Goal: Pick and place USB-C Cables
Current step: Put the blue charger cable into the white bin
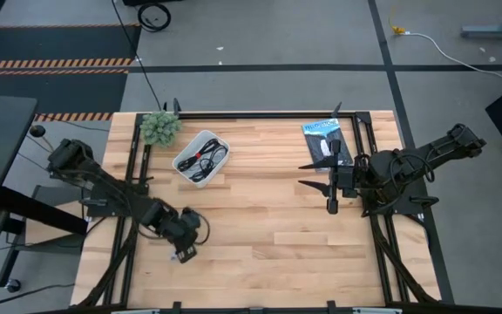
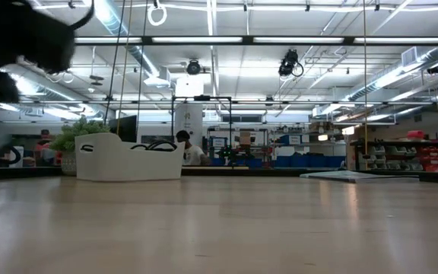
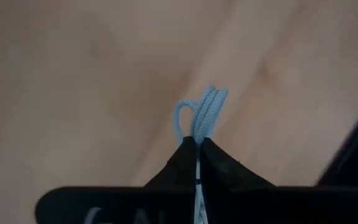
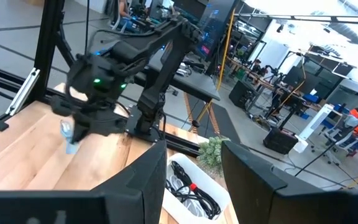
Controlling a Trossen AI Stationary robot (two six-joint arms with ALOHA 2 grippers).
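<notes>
My left gripper (image 1: 181, 251) is over the table's near left part, shut on a pale blue braided cable bundle (image 3: 204, 112). That bundle also shows under the left gripper in the right wrist view (image 4: 67, 135). A white basket (image 1: 187, 166) stands on the far left part of the table. It holds black cables (image 1: 207, 155), one with a red tie (image 4: 194, 185). My right gripper (image 1: 308, 175) waits open at the table's right side, level, with its fingers toward the left. My left gripper pinches the pale blue cable bundle between its two shut fingers (image 3: 179, 165). Several strands pass between them, and a looped end (image 3: 185, 115) sticks out past the fingertips. In the right wrist view the bundle hangs below the fingers, off the table.
A small green plant (image 1: 159, 128) stands at the far left corner beside the basket. A flat blue-and-black packet (image 1: 325, 139) lies at the far right, close to my right gripper. Bare wood spreads across the middle and near side. A person (image 2: 185, 148) stands in the room behind.
</notes>
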